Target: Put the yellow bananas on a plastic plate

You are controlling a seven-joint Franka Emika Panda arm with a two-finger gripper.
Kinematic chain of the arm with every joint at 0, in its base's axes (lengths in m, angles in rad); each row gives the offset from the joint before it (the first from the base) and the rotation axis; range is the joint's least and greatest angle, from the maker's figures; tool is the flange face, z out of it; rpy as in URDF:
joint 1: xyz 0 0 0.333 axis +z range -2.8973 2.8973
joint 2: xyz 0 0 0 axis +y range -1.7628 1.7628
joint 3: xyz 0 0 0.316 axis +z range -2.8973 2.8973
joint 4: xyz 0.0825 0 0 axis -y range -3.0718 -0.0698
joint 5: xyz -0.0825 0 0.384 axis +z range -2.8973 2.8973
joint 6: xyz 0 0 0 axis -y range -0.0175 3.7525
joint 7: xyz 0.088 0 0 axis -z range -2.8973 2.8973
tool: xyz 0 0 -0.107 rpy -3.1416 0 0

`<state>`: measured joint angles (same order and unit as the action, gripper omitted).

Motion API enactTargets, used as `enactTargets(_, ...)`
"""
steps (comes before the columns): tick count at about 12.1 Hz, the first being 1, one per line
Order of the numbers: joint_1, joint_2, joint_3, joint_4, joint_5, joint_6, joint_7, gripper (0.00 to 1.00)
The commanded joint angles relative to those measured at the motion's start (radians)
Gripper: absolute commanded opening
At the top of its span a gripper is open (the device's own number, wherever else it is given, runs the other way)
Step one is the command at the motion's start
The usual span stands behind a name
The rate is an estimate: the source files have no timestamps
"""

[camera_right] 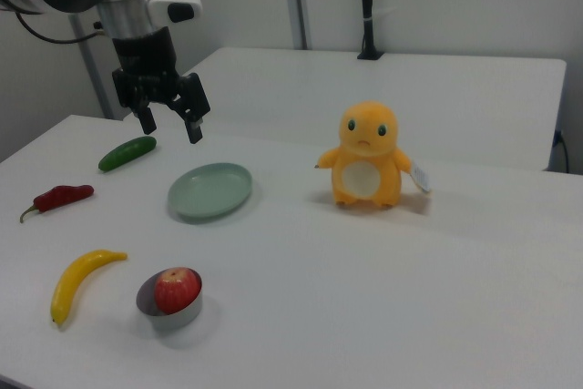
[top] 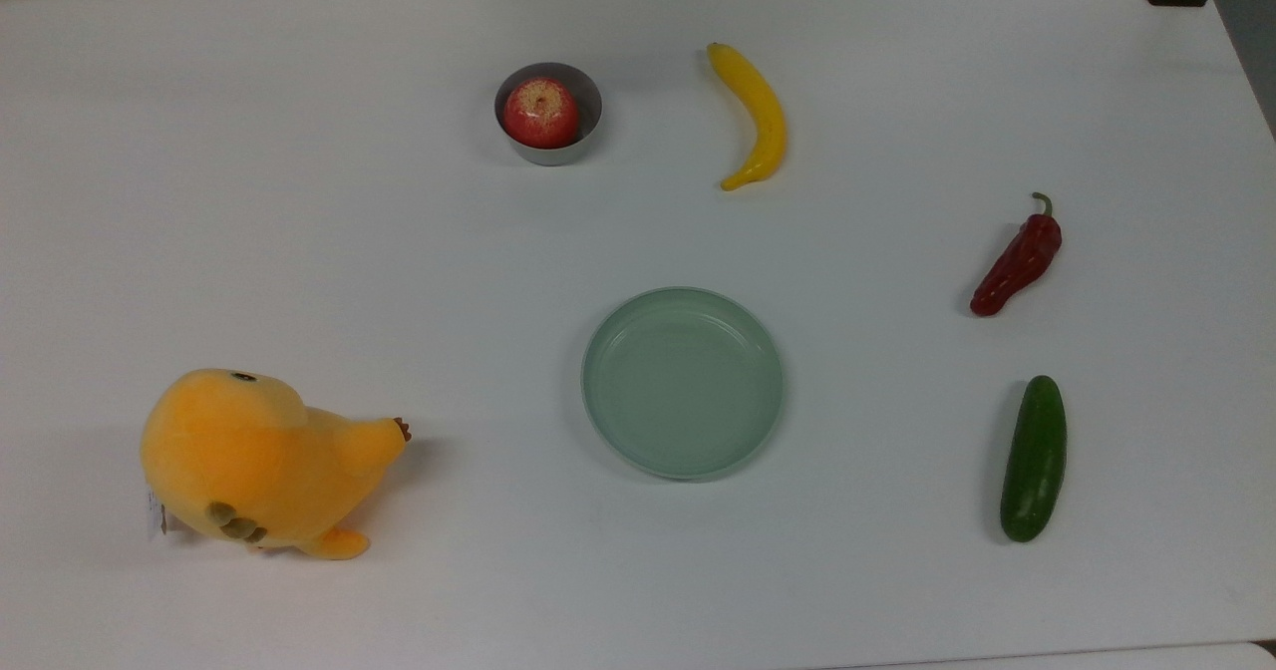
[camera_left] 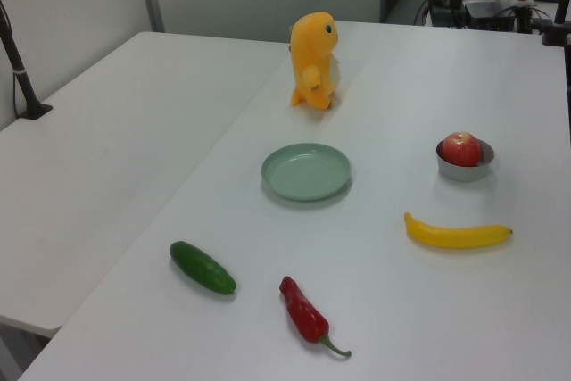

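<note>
The yellow banana (top: 755, 112) lies flat on the white table, up and slightly right of the plate in the top view; it also lies at the left view's right (camera_left: 457, 235) and at the right view's lower left (camera_right: 76, 280). The pale green plastic plate (top: 684, 381) (camera_left: 306, 171) (camera_right: 209, 190) sits empty near the table's middle. In the right view my gripper (camera_right: 170, 127) hangs open and empty in the air, high up on the bowl's side of the table.
A grey metal bowl (top: 590, 102) holds a red apple (top: 539, 112) left of the banana in the top view. A red chili pepper (top: 1018, 261) and a green cucumber (top: 1034, 458) lie at the top view's right. An orange plush toy (top: 254, 463) stands at its lower left.
</note>
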<state>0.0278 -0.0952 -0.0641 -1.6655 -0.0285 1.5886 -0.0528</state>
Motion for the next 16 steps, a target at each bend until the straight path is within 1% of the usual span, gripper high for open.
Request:
enactTargets(1, 0.007, 0.012, -0.006, 0.026, 0.002, -0.032, 0.013, 1.00)
enactTargets(5, 0.015, 0.028, -0.006, 0.026, 0.002, -0.025, 0.016, 1.00)
enactTargets(7, 0.023, 0.034, 0.006, 0.017, 0.002, -0.024, 0.017, 1.00)
enactTargets(8, 0.024, 0.032, 0.021, 0.001, 0.004, -0.022, 0.017, 1.00)
enactTargets(10, 0.012, 0.031, 0.097, -0.013, 0.004, -0.003, 0.024, 1.00)
enactTargets(11, 0.012, 0.029, 0.125, -0.013, 0.006, 0.016, 0.071, 1.00)
enactTargets(12, 0.012, 0.028, 0.165, -0.013, 0.006, 0.025, 0.111, 1.00)
enactTargets(14, 0.012, 0.016, 0.251, -0.052, 0.007, 0.027, 0.137, 1.00)
enactTargets(16, 0.012, 0.017, 0.349, -0.109, 0.007, 0.048, 0.187, 1.00)
